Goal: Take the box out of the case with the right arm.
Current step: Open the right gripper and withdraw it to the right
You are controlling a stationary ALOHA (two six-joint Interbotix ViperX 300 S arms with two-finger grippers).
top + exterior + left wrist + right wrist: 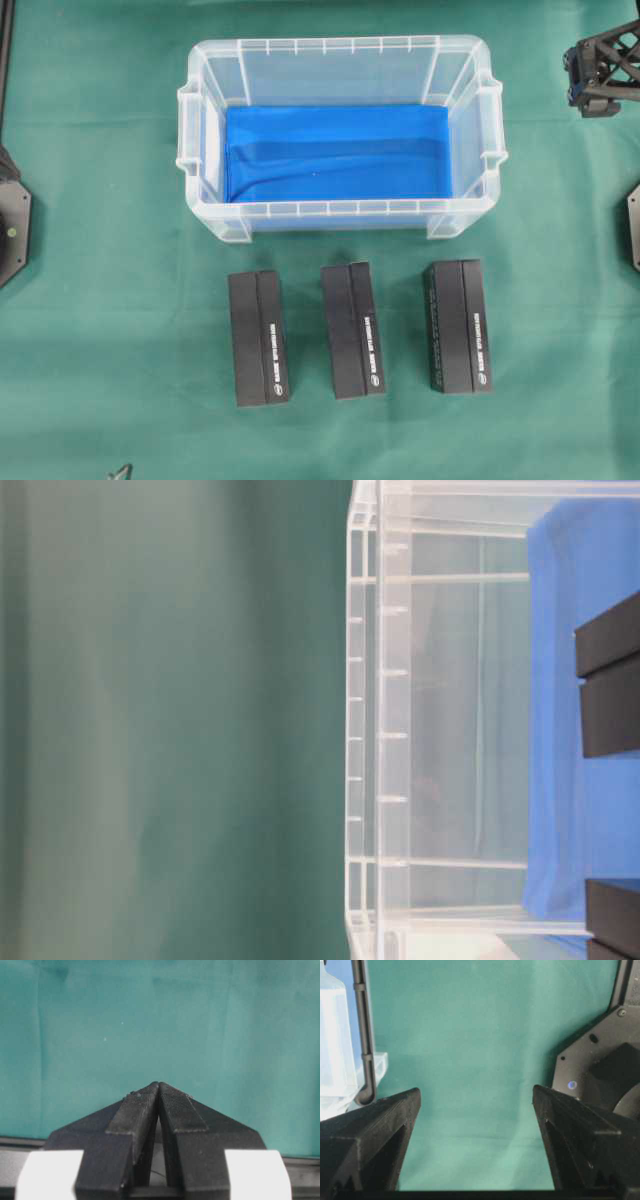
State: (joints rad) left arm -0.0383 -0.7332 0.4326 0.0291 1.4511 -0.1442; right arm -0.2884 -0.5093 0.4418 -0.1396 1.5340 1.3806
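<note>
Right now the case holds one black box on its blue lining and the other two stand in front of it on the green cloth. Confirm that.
Wrong on one count: the case holds no box; only its blue lining shows inside. The overhead view shows all three black boxes in a row in front of it on the green cloth.

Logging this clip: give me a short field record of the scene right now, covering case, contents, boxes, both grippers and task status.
case: clear rectangular plastic tub with rimmed edge, on the green cloth
case contents: only the blue floor lining; no box inside
boxes: three black rectangular boxes in a row on the cloth in front of the case
left gripper: shut, empty, over bare cloth
right gripper: open, empty, beside the case
task status: boxes all lie outside the case
</note>
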